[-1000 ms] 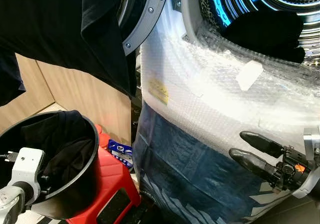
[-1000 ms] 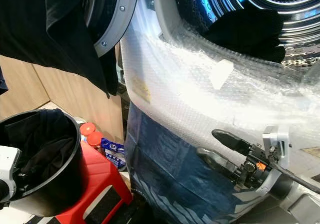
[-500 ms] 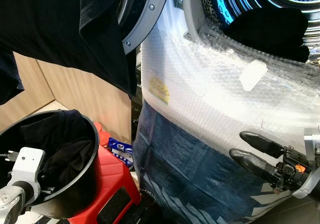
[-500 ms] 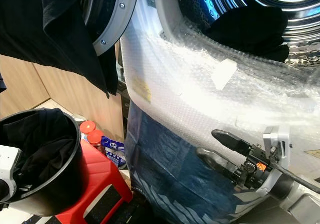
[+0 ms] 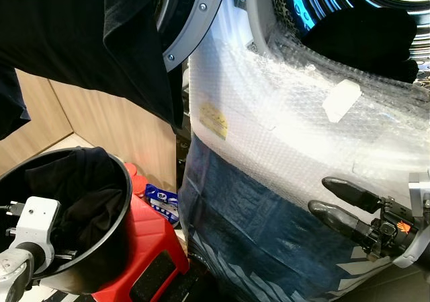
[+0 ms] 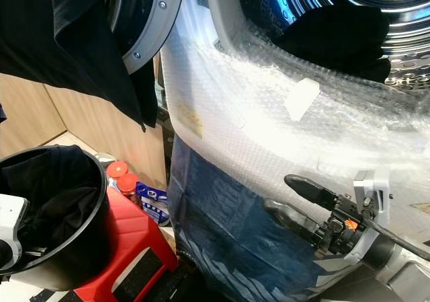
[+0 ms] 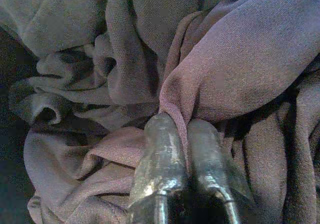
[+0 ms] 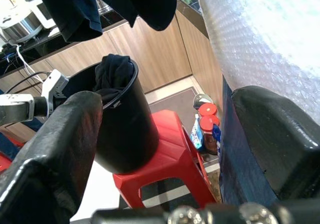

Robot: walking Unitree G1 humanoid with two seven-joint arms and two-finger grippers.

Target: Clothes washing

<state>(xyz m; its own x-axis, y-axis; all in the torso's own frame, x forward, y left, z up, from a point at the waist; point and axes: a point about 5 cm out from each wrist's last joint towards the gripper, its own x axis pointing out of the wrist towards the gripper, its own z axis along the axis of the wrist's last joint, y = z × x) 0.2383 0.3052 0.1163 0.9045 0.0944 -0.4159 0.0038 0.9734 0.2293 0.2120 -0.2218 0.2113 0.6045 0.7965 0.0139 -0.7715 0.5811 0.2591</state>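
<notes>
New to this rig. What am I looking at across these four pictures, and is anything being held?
A two-armed household robot is doing laundry. The two wide pictures come from its head camera: an open washing machine wrapped in bubble wrap, dark clothes in its drum, and a black bucket of dark clothes on a red stool. The other two come from wrist cameras. The left claw is down in the bucket, shut on a fold of cloth. The right claw is open, holding nothing, in front of the machine.
</notes>
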